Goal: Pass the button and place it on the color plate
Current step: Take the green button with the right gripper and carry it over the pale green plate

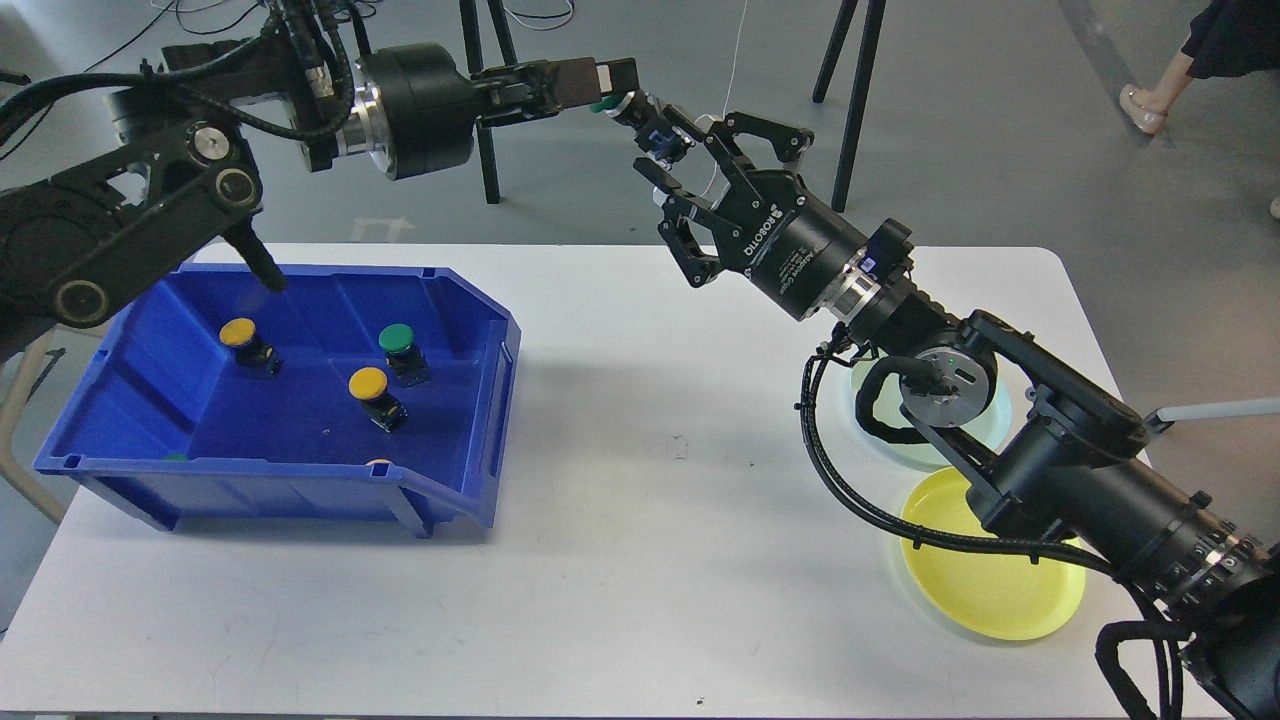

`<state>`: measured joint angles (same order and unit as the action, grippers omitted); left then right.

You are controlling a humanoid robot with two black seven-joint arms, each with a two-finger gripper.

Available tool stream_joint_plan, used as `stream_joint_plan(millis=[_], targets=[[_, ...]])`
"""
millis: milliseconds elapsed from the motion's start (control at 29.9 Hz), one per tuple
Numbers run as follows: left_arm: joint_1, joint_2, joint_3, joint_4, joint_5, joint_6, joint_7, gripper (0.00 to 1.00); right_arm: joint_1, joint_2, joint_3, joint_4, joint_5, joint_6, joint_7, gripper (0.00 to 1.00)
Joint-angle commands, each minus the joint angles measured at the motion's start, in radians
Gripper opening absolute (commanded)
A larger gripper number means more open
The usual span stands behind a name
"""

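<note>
My left gripper (612,86) is shut on a green-capped button (640,122) and holds it high above the table's far edge. The button's dark and blue body points right. My right gripper (700,150) is closing, with its fingers (667,185) on either side of the button's body; I cannot tell if they touch it. A pale green plate (872,400) lies at the right, mostly hidden by my right arm. A yellow plate (985,590) lies nearer, in front of it.
A blue bin (470,400) stands on the left of the white table (650,520). It holds two yellow-capped buttons (368,384) (238,333) and a green-capped one (397,340). Tripod legs (850,90) stand behind the table.
</note>
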<state>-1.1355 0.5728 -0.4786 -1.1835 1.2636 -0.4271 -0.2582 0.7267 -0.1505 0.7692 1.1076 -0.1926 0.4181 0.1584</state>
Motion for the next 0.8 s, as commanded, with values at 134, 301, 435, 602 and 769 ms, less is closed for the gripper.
stream_joint_plan(millis=[134,301,435,602,769], targets=[[-0.001,0.001,0.0,0.001,0.0,-0.002,-0.001,0.11,-0.001,0.003,-0.001,-0.003,-0.001,-0.016,-0.002,0.14],[-0.003,0.001,-0.003,-0.001,-0.001,-0.006,-0.001,0.28,0.002,0.003,0.001,-0.002,-0.001,-0.016,-0.002,0.12],[-0.001,-0.002,-0.024,-0.001,-0.003,0.011,-0.006,0.73,-0.001,-0.004,0.001,0.001,0.001,-0.013,-0.002,0.12],[0.017,-0.007,-0.077,0.008,-0.123,0.036,-0.007,0.89,-0.009,-0.052,0.005,0.011,0.001,-0.007,-0.002,0.12],[0.022,-0.007,-0.077,0.079,-0.411,0.028,-0.015,0.97,-0.021,-0.136,0.007,0.017,0.001,-0.007,-0.002,0.13]])
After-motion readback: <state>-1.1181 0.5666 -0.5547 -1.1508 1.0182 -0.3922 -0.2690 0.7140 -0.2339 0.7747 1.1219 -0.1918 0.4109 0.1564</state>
